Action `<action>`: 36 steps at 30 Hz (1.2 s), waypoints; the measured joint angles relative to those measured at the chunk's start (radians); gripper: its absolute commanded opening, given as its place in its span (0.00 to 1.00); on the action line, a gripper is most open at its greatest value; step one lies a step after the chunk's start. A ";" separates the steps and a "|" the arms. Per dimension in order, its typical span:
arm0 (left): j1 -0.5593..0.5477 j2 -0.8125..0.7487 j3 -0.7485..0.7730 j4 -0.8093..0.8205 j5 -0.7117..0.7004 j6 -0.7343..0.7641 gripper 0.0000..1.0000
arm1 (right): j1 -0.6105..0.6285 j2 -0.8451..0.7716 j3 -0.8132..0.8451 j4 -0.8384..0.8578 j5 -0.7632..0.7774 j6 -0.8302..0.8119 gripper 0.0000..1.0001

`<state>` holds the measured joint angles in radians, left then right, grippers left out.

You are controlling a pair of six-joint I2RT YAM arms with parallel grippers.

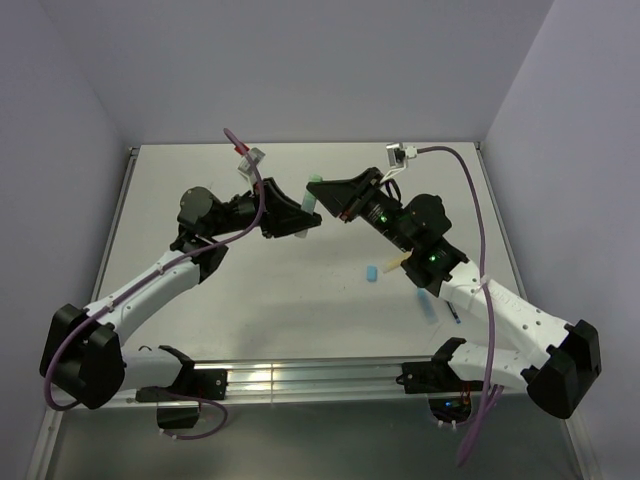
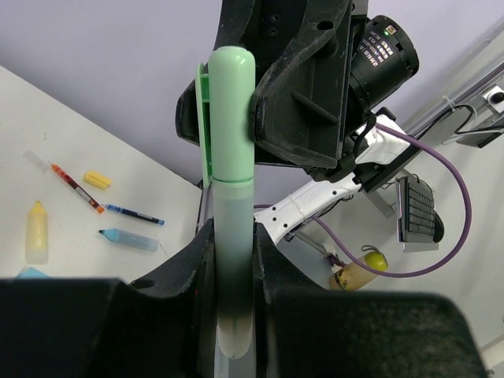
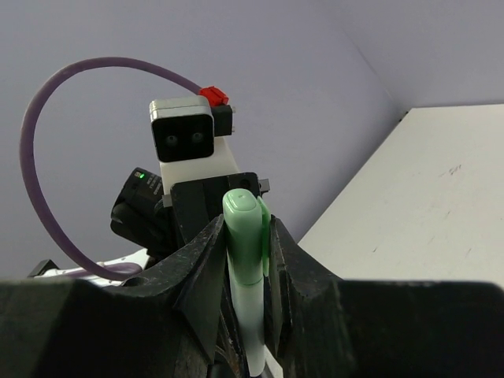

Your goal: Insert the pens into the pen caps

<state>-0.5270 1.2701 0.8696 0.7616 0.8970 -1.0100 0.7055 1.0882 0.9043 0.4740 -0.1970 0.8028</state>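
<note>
The pale green marker point(image 1: 309, 203) is held in the air between both grippers at the table's middle back. My left gripper point(image 1: 292, 217) is shut on its pale body point(image 2: 235, 260). My right gripper point(image 1: 330, 200) is shut on the green cap point(image 3: 246, 232), which sits on the marker's end point(image 2: 231, 118). On the table lie a light blue cap point(image 1: 371, 272), a yellow marker point(image 2: 36, 232), a yellow cap point(image 2: 97, 179), a light blue marker point(image 1: 427, 308), a dark blue pen point(image 2: 132, 214) and a red pen point(image 2: 75, 187).
The loose pens and caps lie under and beside the right arm point(image 1: 480, 300). Purple cables point(image 1: 470, 190) loop above both wrists. The table's raised edge point(image 1: 125, 200) runs along the left, and a metal rail point(image 1: 300, 378) runs along the front.
</note>
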 measured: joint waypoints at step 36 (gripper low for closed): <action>-0.002 0.000 0.180 -0.129 0.209 0.026 0.00 | 0.148 -0.055 -0.115 0.265 0.152 -0.074 0.00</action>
<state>-0.5293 1.2697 1.0500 0.6323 1.1061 -0.9836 0.8539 1.0336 0.7891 0.7387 -0.0452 0.7292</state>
